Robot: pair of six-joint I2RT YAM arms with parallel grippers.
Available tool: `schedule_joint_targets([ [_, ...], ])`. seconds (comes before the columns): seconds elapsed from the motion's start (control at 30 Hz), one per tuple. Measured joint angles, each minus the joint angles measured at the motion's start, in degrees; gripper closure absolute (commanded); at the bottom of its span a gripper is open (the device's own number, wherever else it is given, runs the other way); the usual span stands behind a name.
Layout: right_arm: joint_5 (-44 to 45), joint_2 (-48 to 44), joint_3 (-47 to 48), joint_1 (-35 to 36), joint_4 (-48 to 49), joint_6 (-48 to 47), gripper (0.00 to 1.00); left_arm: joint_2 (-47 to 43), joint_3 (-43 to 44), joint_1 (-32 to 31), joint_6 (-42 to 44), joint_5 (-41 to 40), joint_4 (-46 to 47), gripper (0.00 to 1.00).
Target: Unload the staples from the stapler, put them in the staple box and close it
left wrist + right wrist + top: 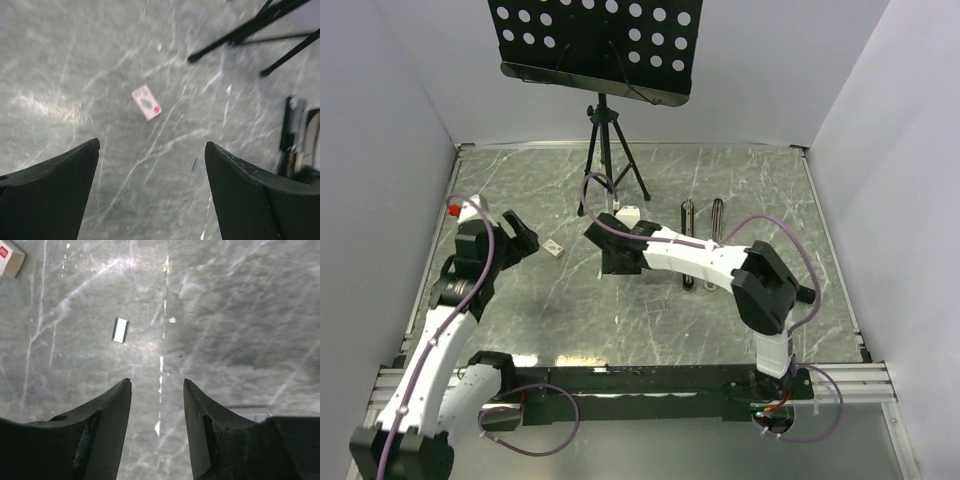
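Near-left of the slim black stapler (689, 220), splayed open to release them, the tiny silvery rectangular staples (120, 330) apparently lie on the grey marbled table (520, 190), left gripper (152, 145) and right gripper (157, 382) both spread, empty.

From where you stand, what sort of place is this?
Likely a robot lab booth: a marbled tabletop boxed in by white walls, a left arm and right arm bolted at its near edge, and a perforated black panel on a tripod.

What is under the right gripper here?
Bare table shows between the fingers of the open right gripper. The staples lie ahead of it, not underneath. The spot directly beneath its body is covered.
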Motion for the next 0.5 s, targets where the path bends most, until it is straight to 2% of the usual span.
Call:
schedule_joint_targets([
  [0.13,0.24,4.63,4.28,0.39,-0.85,1.60,0.46,-4.00,0.02,0.00,-0.85,-3.63,0.31,0.08],
  [0.3,0.76,9.16,9.40,0.68,-1.55,2.56,0.45,-4.31,0.02,0.00,-1.95,-8.59,-1.27,0.08],
  [0.5,1.57,14.56,15.32,0.83,-1.84,2.86,0.45,-9.11,0.02,0.00,-2.54,-11.43,-1.40,0.07],
])
